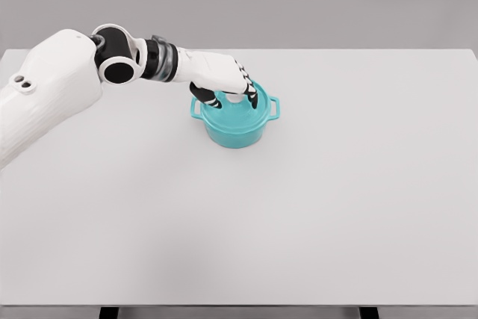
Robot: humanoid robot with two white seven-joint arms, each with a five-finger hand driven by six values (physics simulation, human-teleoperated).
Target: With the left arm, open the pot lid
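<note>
The pot [237,126] and its lid [240,107] are teal. The left hand [224,80] is white with black-and-white banded fingers [249,95]; the arm is white with black joints. The table [299,207] is light grey-white.

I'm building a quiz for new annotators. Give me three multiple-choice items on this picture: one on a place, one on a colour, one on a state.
1. Where does the pot stand on the table?
A. near the front edge
B. toward the far side, near the middle
C. at the right corner

2. What colour is the pot?
A. teal
B. red
C. black

3. How is the lid?
A. lying on the table
B. held high in the air
C. on the pot, under the left hand

Answers: 1 B, it sits in the upper middle of the tabletop. 2 A, body and handles are teal. 3 C, the left hand's fingers reach down around the lid's knob.
</note>
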